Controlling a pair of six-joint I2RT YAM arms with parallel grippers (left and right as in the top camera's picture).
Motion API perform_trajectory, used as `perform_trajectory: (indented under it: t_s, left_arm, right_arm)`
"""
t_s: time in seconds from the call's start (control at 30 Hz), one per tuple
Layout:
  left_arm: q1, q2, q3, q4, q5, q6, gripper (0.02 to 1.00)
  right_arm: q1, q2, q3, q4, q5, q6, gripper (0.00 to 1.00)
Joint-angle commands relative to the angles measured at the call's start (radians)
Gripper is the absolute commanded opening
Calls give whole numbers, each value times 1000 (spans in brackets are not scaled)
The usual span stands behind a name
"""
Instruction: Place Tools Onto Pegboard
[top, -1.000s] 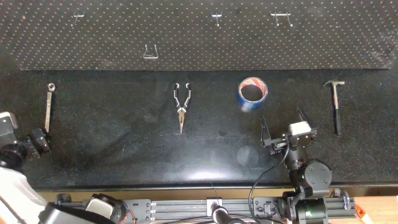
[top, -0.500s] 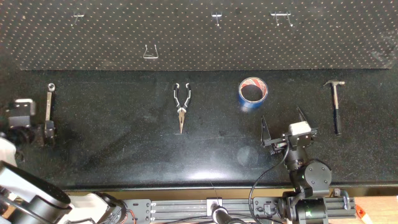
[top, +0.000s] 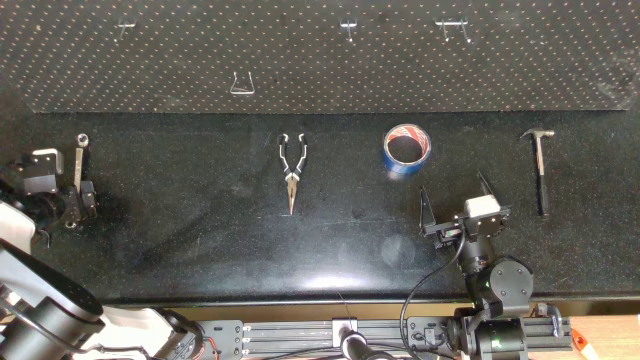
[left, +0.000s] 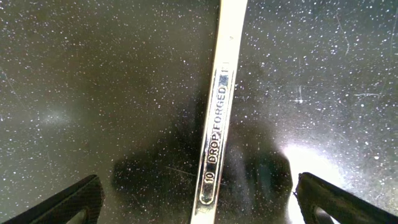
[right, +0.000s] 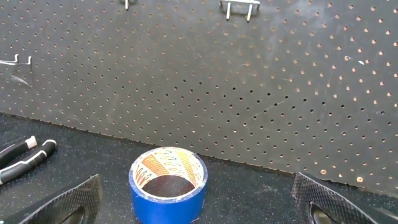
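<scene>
Pegboard (top: 320, 60): dark and perforated, standing along the rear of the counter (top: 200, 240). All four tools lie flat on the counter in front of it.

Right jaws: spread wide and holding nothing. They sit well out from the pegboard's right half and face it, with the tape between them and the board.

Left jaws: open and low over the counter, out from the pegboard's left end. One finger sits on either side of the wrench's shank, and neither touches it.

Hammer (top: 540, 170): before the pegboard's right end, head toward the board.

Wrench (top: 78, 172): before the pegboard's left end, ring end toward the board.

Pliers (top: 292, 170): before the pegboard's middle, handles toward the board, nose pointing away.

Tape (top: 406, 148): a blue roll near the pegboard's foot, right of its middle, with the hole facing up.

Hooks: a wire loop (top: 241, 84) sits low on the pegboard, left of its middle. Three smaller hooks (top: 348, 28) run along its upper part.
</scene>
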Motion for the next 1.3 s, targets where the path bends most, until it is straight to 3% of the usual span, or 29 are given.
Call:
perform_trajectory:
  t_s: [0.03, 0.4, 0.57, 0.77, 0.9, 1.3]
  left_arm:
    - [2, 18, 18, 3, 24, -32, 993]
    - [2, 50, 18, 7, 30, -31, 996]
    - [2, 51, 18, 10, 30, -32, 555]
    - [2, 51, 18, 5, 31, -43, 233]
    - [2, 51, 18, 2, 51, -69, 163]
    - [2, 51, 18, -9, 56, -69, 137]
  right_arm:
    - [-5, -7, -6, -2, 5, -10, 998]
    - [-5, -7, -6, -2, 5, -10, 998]
    - [-5, -7, -6, -2, 5, -10, 998]
    - [-5, -7, -6, -2, 5, -10, 998]
    - [-5, -7, -6, -2, 5, -10, 998]
    - [-5, -7, -6, -2, 5, -10, 998]
